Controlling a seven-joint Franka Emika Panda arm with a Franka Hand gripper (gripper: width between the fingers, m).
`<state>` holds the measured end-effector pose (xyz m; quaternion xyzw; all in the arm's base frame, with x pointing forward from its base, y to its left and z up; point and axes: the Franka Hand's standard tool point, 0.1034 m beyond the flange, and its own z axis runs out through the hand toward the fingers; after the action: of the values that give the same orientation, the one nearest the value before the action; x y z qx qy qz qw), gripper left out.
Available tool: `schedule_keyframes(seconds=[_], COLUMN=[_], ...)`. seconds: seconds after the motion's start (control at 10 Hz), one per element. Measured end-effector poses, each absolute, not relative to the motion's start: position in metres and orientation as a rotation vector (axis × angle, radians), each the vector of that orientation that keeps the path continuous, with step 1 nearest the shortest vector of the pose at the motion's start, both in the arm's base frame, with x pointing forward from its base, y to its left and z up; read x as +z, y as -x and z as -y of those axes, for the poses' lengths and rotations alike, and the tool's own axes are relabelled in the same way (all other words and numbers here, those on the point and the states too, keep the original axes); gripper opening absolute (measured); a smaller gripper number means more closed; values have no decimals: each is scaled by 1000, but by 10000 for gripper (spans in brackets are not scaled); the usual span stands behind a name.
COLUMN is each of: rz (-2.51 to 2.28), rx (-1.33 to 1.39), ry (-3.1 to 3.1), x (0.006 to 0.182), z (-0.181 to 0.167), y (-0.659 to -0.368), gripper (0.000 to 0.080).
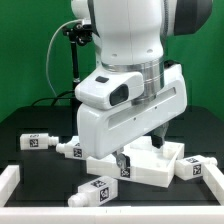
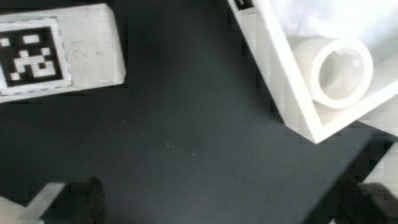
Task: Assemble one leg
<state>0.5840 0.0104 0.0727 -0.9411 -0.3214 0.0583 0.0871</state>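
Setting: green backdrop, black table (image 2: 178, 130).
Pincer: the gripper (image 2: 217, 205) hangs low over the table, fingers spread wide, holding nothing.
Leg: the leg (image 2: 54, 50) lies flat, tag up, clear of the fingers.
Neighbour: the white tray-like part (image 2: 329, 70) is near the leg.
Spares: other legs (image 1: 40, 141) lie scattered about.

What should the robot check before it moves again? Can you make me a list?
1. Gripper open: ok, its fingers stand wide apart.
2. Gripper empty: ok, only the dark table shows between them.
3. A leg nearby to grab: ok, a tagged leg lies flat on the table.
4. Gripper lined up over that leg: not ok, the leg sits off to one side, not between the fingers.
5. Round hole in the tray free: ok, nothing is in it.
6. Gap between gripper and tray: cannot tell, the arm hides it in the exterior view.
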Motion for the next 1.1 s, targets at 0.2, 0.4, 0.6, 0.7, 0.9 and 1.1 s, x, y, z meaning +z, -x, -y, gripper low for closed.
schedule_keyframes(seconds=[0.2, 0.4, 0.6, 0.7, 0.9, 1.1], rz=[957, 957, 963, 1004, 1093, 1309], rx=[172, 171, 167, 133, 39, -11], ry=[2803, 2804, 2806, 2813, 2811, 2783], x=[73, 73, 73, 75, 72, 62], z=[-10, -10, -11, -19, -33, -55], y=[-585, -585, -585, -586, -583, -580], gripper=[650, 650, 650, 650, 650, 650])
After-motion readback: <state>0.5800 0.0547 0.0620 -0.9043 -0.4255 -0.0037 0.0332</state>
